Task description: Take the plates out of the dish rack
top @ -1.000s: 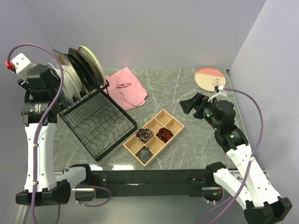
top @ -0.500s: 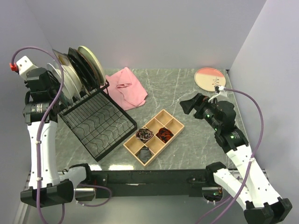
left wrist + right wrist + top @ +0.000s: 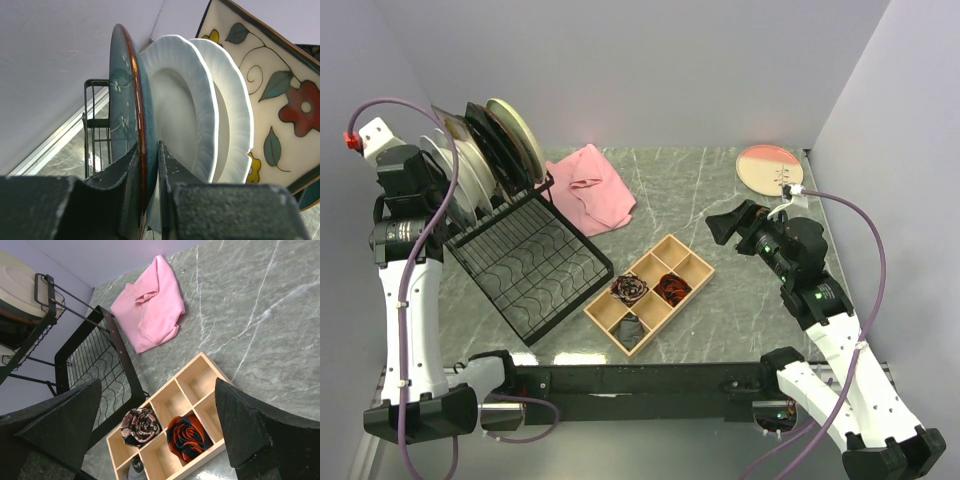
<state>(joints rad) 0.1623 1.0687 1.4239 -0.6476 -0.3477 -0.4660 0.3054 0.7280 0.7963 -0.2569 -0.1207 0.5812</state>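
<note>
The black wire dish rack (image 3: 530, 265) stands at the left with several plates upright in its back slots. In the left wrist view the nearest is a teal plate (image 3: 120, 100) with a red-brown rim. Behind it come two white plates (image 3: 185, 110) and a square cream floral plate (image 3: 280, 75). My left gripper (image 3: 148, 165) is shut on the teal plate's rim, one finger on each face; from above, the left gripper (image 3: 428, 175) sits at the rack's left end. A pink-cream plate (image 3: 769, 167) lies flat at the back right. My right gripper (image 3: 725, 225) hovers open and holds nothing.
A pink cloth (image 3: 595, 188) lies behind the rack's right side. A wooden compartment tray (image 3: 695, 262) with rolled fabrics sits mid-table, below my right gripper (image 3: 157, 390). Walls close in on the left, back and right.
The left gripper's fingers have closed onto the teal plate's rim, and the left arm has shifted slightly right. The right arm has barely moved.
</note>
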